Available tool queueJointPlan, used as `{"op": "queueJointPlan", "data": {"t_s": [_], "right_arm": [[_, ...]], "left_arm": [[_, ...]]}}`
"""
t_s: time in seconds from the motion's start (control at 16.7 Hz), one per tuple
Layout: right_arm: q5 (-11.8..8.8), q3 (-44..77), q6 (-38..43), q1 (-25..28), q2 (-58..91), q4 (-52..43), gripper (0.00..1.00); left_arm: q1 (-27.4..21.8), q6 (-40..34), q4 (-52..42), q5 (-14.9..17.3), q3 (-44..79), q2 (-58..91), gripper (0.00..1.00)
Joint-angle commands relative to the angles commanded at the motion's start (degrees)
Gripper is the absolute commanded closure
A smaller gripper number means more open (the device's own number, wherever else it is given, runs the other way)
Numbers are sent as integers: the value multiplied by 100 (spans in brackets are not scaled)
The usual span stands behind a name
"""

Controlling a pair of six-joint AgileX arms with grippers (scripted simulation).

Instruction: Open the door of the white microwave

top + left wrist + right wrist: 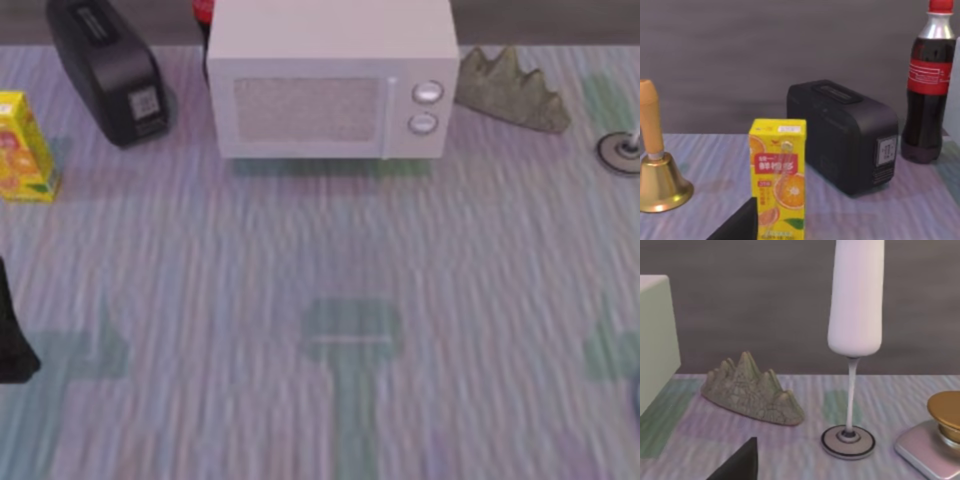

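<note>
The white microwave [333,75] stands at the far edge of the tabletop [330,300], about at the centre in the top view. The door [305,108], a flat white panel with a grey speckled mesh window, lies flush against the oven's face (closed). Two round silver knobs [425,107], one above the other, occupy the narrow panel just right of the door. In the right wrist view only a pale corner of the oven [655,340] shows.

Just behind the oven's left rear corner, the red cap of a cola bottle [203,12] is visible; the left wrist view shows the whole bottle [927,85] upright, dark and red-labelled. Left of the oven, near but apart, sits a black rounded appliance [105,65]. Farther left, at the table's left edge, stands a yellow orange-juice carton [22,148], and the left wrist view adds a brass bell with a wooden handle [655,170] beside it.

Right of the oven, just beside its knob panel, lies a grey-green jagged rock ornament [512,88]. Well to the right stands a tall white stemmed glass [855,340] on a round foot [622,152]; a brass-topped object on a pale square base [937,435] is near it.

The left arm [12,335] sits at the left edge of the tabletop and the right arm at the right edge, both well apart from the oven. Each wrist view shows only one dark fingertip ( [737,225]; [737,462]), so whether either pincer is apart or together cannot be told.
</note>
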State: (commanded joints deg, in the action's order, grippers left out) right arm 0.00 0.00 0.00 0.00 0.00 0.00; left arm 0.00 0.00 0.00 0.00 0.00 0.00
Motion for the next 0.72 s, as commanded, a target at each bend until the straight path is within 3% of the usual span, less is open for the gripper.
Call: {"op": "queueJointPlan", "data": {"t_s": [0.3, 0.48, 0.72], "right_arm": [[0, 0, 0, 0, 0, 0, 0], [0, 0, 0, 0, 0, 0, 0], [0, 0, 0, 0, 0, 0, 0]], "left_arm": [[-214, -102, -39, -183, 328, 355, 0], [-698, -343, -127, -613, 1091, 1258, 0], [-1607, -828, -254, -1422, 2571, 3234, 0]]}}
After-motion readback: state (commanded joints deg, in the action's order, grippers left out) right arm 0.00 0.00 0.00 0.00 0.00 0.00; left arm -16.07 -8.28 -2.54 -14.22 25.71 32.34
